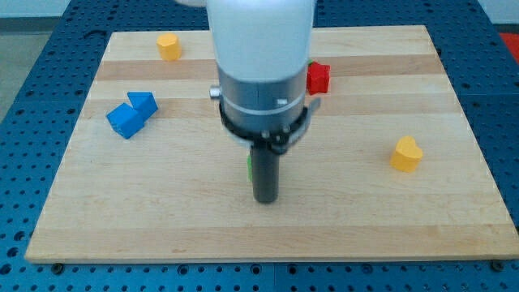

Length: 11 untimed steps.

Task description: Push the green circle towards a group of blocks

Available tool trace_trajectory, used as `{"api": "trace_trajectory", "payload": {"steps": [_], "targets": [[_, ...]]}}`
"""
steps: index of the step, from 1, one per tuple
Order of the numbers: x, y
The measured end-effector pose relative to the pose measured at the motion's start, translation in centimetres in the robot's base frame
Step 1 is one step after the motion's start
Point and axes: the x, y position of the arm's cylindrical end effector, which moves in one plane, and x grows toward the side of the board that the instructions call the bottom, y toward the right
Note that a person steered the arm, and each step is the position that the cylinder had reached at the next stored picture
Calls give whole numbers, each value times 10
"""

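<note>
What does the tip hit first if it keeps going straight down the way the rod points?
My tip points straight down at the wooden board, so it meets the board itself, apparently already touching. A sliver of green block shows at the rod's left edge, mostly hidden.

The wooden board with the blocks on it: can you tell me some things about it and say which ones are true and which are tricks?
1. Two blue blocks sit touching each other at the view's left. True.
2. The red block is at the view's bottom edge. False: it lies in the upper half, just right of the arm.
3. My tip is right beside the green block. True: only a green sliver shows at the rod's left side, too hidden to tell its shape.
4. There is only one yellow block. False: one yellow block is at the top left and another yellow block at the right.
5. My tip touches the blue blocks. False: it is well apart from them.
</note>
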Motion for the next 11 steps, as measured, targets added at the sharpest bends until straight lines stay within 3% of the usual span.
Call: {"api": "trace_trajectory", "payload": {"steps": [1, 3, 5, 6, 7, 8, 10, 11], "targets": [[-31, 0], [-1, -46], [-83, 7], [-88, 16], [-77, -25], [-90, -27], [-152, 22], [-147, 24]]}}
